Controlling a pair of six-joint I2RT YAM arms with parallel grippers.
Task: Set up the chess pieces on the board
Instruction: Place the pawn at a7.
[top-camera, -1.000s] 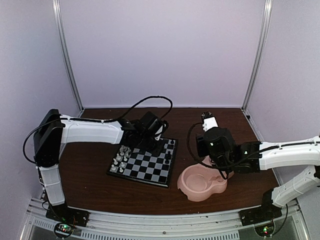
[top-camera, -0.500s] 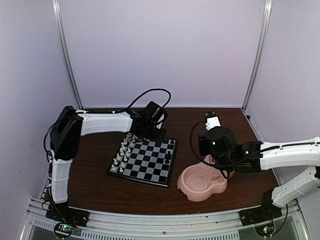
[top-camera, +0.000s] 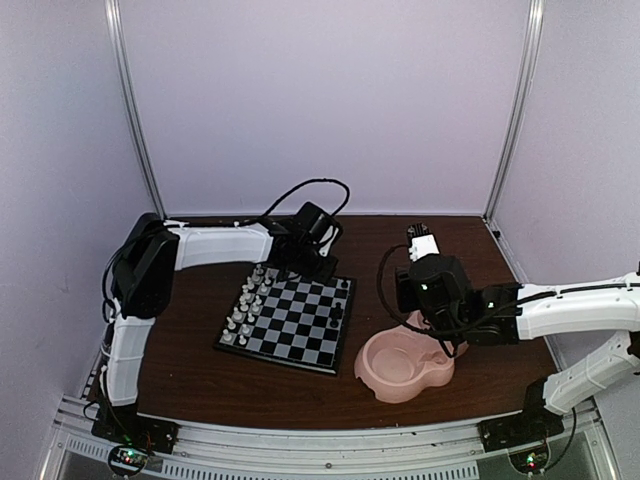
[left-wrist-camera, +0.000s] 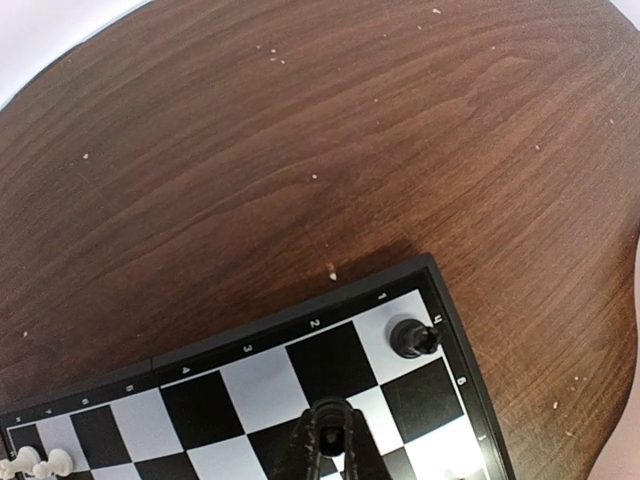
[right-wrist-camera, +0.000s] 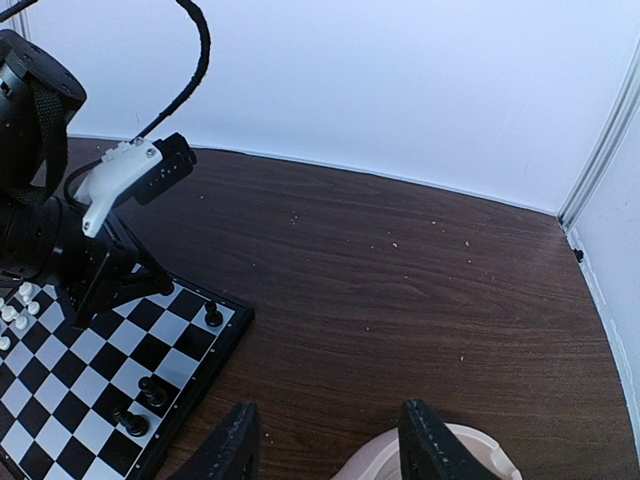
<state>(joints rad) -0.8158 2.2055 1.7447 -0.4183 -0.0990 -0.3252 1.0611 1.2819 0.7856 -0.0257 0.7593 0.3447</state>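
The left gripper (left-wrist-camera: 330, 440) has a black piece between its fingers. It hangs over the far row of the board (left-wrist-camera: 258, 380), just left of a black piece (left-wrist-camera: 413, 338) on the far right corner square. Over the last second this arm has moved from over the middle of the board toward the far right squares, and that piece looks placed. The white pieces (top-camera: 245, 305) line the left side; only 3 black show on the right. The right gripper (right-wrist-camera: 330, 452) has not moved, its fingers apart and empty above the pink dish (top-camera: 368, 378), probably next to fetch.
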